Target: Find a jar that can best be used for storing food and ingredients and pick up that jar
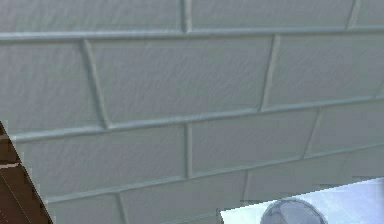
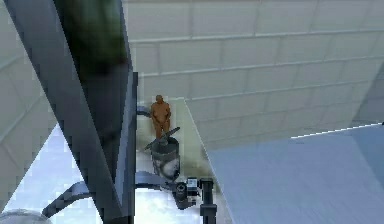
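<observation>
A small clear glassy jar-like thing with a dark top shows low in the arm side view, on or just over a pale countertop. My gripper is right below it, at the end of the dark arm rising from the bottom edge. Since the glassy thing sits at the gripper's far end with the counter behind it, I cannot tell whether the gripper holds anything. A round grey glassy rim shows at the forward view's bottom right, on a pale surface.
A pale tiled wall stands close ahead and behind the counter. A tall dark panel leans across the arm side view's left. An orange-brown figure-shaped thing stands by the wall. A blue-grey surface lies right. Dark wood at the forward view's left.
</observation>
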Robot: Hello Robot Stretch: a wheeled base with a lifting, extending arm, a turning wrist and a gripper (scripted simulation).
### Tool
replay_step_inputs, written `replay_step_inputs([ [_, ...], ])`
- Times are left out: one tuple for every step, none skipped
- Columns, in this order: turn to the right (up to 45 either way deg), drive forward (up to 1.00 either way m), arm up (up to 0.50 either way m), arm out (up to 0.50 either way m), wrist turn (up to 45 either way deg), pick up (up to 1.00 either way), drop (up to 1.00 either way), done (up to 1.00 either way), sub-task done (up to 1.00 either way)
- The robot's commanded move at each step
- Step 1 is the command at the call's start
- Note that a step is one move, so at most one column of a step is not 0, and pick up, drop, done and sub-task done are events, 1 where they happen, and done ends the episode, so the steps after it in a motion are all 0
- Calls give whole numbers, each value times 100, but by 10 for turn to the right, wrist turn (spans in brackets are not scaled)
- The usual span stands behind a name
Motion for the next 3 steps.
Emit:
replay_step_inputs([
  [0,0,0,0,0,100,0,0,0],
  [0,0,10,0,0,0,0,0,0],
  [0,0,0,0,0,0,0,100,0],
])
